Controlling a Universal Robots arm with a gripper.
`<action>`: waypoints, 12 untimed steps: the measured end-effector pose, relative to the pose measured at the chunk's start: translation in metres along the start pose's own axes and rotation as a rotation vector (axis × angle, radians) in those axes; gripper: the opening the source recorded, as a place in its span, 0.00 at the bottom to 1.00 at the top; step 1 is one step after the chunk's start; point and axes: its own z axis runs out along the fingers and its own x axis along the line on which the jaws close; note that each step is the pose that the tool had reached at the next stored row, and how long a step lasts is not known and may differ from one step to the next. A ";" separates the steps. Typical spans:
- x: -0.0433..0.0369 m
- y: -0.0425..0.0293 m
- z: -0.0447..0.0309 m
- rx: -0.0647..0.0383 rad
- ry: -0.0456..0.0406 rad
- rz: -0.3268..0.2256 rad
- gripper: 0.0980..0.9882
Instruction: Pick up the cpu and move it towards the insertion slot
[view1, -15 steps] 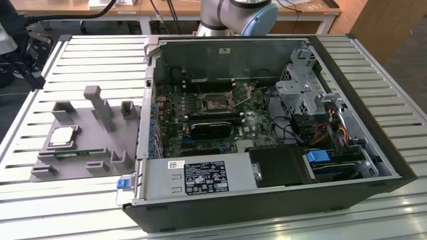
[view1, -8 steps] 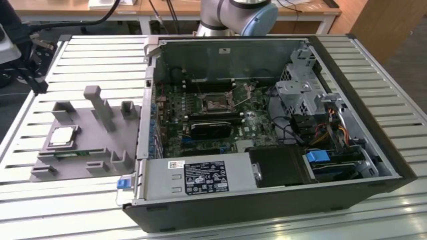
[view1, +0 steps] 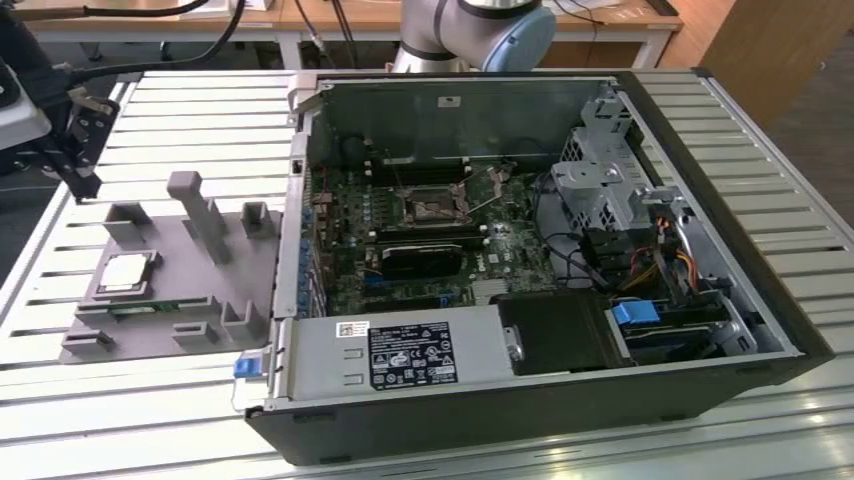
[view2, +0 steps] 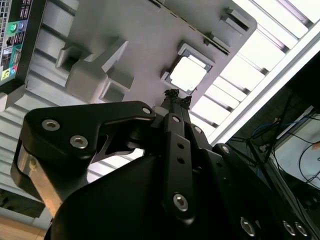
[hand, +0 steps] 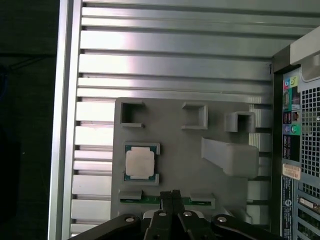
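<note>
Since nothing's been lifted yet, stage: we're at the very start, the pick is not made.
Cpu: the cpu (view1: 123, 272) sits flat in its pocket on the grey tray (view1: 200, 290), silver top up, with grey lips hugging two of its edges in the first wrist view (hand: 140, 163).
Tool: the tool (hand: 171, 194) looks pinched closed to us, tips together with nothing between them. It hangs above the tray, apart from the chip and not lined up over it; in the first wrist view the tips sit nearer the green strip (hand: 155, 200) in the next pocket.
Insertion slot: the insertion slot (view1: 434, 208) is well apart from the chip, down inside the open computer case (view1: 747, 200) on the slatted desk (view1: 174, 100), toward the exterior view's right.
Risk 1: if it drops in closed like this, we reckon it just pokes the lid instead of straddling it.
Risk 2: those tray lips could snag a finger, or tip the chip as it lifts.
Risk 3: a thin flat chip gives little to grip, so an off-centre pinch could let it slip.
Risk 4: the case wall stands between tray and slot, so a low carry could clip it.
</note>
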 end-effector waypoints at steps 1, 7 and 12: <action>0.0004 -0.0001 0.0018 0.000 -0.0001 0.000 0.00; 0.0044 -0.0004 0.0127 0.000 -0.0010 0.000 0.00; 0.0090 -0.0007 0.0218 0.000 -0.0019 0.000 0.00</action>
